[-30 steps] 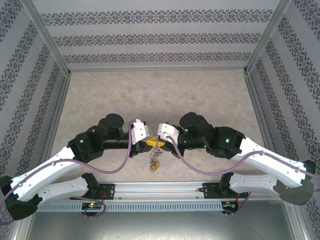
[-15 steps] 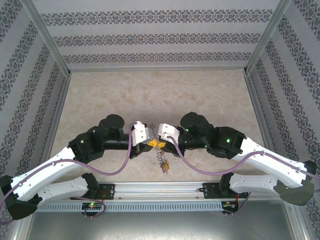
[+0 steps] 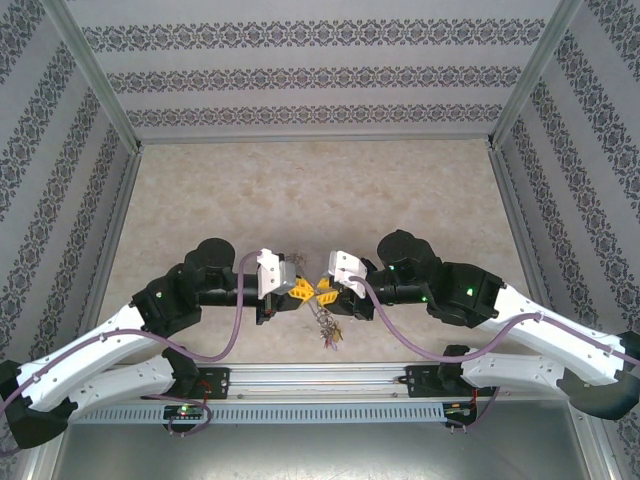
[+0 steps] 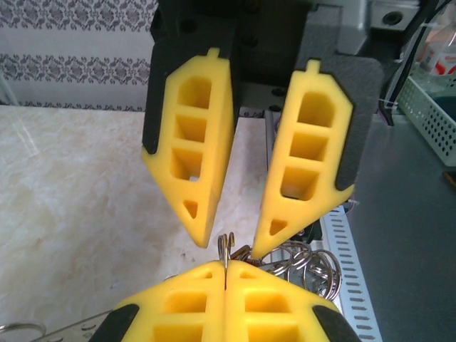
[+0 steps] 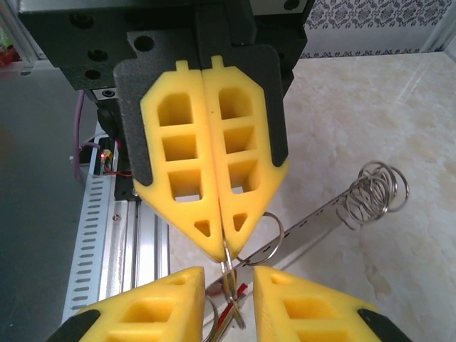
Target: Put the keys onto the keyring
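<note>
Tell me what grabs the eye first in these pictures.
Two yellow-fingered tools meet tip to tip near the front edge of the marbled table. The left tool is shut on a thin metal ring of the keyring, and the right tool stands open just opposite. The keyring's bunch of silvery rings and tags trails from the tips toward the arm bases.

Beyond the left gripper (image 3: 300, 290) you have beige marbled tabletop (image 3: 300, 190) running to patterned walls (image 3: 300, 75); nearer than it, a white slotted rail (image 3: 300, 412); off to its side, a pale mesh basket (image 4: 431, 107).
</note>
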Available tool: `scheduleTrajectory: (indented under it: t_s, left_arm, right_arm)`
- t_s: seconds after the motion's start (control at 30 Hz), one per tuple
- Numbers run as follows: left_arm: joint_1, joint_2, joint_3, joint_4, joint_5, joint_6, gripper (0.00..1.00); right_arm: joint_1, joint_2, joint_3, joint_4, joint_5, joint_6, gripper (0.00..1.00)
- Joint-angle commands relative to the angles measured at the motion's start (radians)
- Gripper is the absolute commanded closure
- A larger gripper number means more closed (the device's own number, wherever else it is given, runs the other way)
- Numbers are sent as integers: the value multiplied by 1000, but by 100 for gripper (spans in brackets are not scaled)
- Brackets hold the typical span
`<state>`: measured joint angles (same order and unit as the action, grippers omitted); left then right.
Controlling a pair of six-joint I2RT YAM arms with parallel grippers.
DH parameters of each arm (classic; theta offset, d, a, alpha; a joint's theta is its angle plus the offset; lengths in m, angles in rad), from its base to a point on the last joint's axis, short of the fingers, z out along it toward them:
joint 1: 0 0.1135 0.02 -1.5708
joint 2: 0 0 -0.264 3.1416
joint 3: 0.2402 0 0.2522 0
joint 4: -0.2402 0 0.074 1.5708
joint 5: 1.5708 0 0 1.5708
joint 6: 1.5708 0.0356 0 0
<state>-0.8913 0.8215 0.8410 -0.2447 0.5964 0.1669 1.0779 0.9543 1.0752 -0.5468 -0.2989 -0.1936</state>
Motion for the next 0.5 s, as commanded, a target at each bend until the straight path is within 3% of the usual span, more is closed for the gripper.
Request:
scheduleTrajectory:
  t_s: [0.0,0.47]
  left_arm:
    - [-12,-35,-10,138,51,-38,100]
    - [-9,-34,-54,268,100,-113,100]
  right_arm:
    - [7,-10,-18,32,-29,14,77]
    - [8,-88,-77,128,-61,-10,100]
